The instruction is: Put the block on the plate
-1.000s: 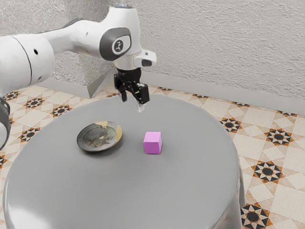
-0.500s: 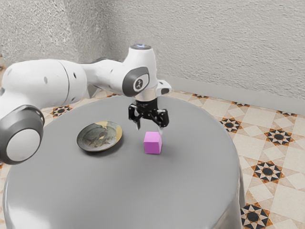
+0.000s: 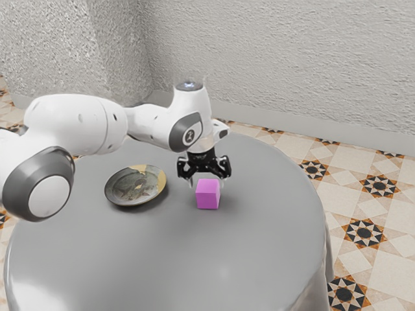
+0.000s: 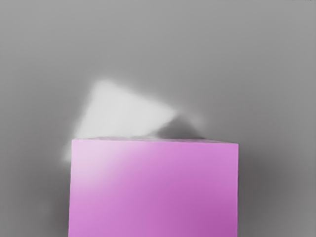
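Exterior view: the claw (image 3: 205, 183) hangs low over the table (image 3: 162, 259), pointing down, with its fingers (image 3: 192, 183) spread apart. It is released, with the pink block (image 3: 207, 195) just under it and the fingertips close about the block's upper part. Whether either fingertip touches the block, I cannot tell. The block stands upright on the gray tabletop, one flat side down, directly beneath the claw's black body.

The plate (image 3: 135, 186) lies on the same table, out to the claw's side toward the exterior view's left, well apart from both the claw and the block. It is round and shallow, dark and mottled, with a tan patch at its rim on the side nearer the claw. The block is off the plate.

The white arm (image 3: 71, 123) comes in from the exterior view's left and bends down to the claw. Beyond the claw, past the table's far edge, rises a rough pale wall (image 3: 272, 58). Patterned tiles (image 3: 364, 233) cover the floor out past the table, on the claw's side toward the exterior view's right.

In the wrist view the block is large and close under the claw. Beside it, a bright patch (image 4: 118, 111) and a small dark patch (image 4: 180, 128) lie against the gray.
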